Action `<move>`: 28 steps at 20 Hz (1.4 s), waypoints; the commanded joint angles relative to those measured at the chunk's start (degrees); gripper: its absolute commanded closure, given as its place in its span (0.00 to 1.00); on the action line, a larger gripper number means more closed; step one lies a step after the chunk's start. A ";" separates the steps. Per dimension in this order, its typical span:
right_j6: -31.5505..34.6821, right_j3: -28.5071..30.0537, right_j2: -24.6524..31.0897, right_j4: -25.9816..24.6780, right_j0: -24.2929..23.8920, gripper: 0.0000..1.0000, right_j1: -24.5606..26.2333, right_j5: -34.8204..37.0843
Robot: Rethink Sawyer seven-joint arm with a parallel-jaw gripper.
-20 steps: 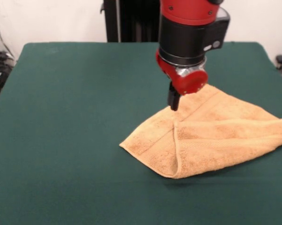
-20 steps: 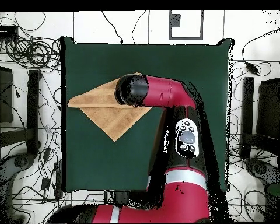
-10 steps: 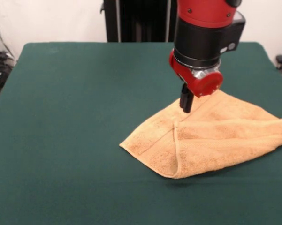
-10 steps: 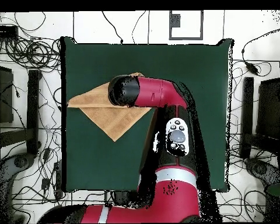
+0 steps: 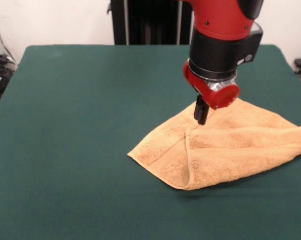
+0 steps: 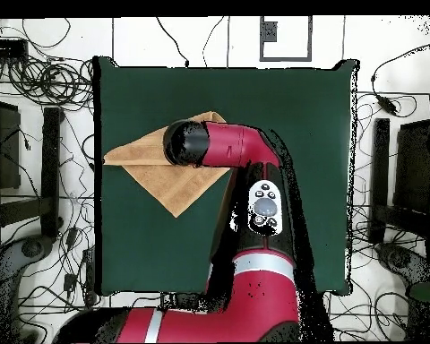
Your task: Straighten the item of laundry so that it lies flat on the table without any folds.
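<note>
My gripper [image 5: 201,114] hangs just over the towel's [image 5: 225,147] far-side fold, tips a few centimetres above the cloth, not touching it. It's closed: only a narrow black stub shows under the red wrist.

Towel sits on the table [image 5: 80,125], still folded: one layer lapped over another, with a raised folded edge running down to the front corner. Roughly triangular from above [image 6: 151,166].

Edges, relative to towel: in the front view its right tip reaches the picture's right edge; overhead, its pointed end lies right at the table's [image 6: 290,116] side edge. No spare room there.

Open room: bare green cloth on the opposite side of the towel, wide, plus a clear strip in front of it and behind it. Overhead, my arm covers part of the towel.
</note>
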 commanded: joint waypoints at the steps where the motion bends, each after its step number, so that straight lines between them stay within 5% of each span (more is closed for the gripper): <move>1: 8.50 8.57 0.84 1.74 2.10 1.00 2.16 -4.98; 20: 8.95 12.92 -0.86 1.92 3.94 1.00 1.80 -10.01; 28: 7.80 13.37 -0.63 3.33 3.41 1.00 0.53 -6.39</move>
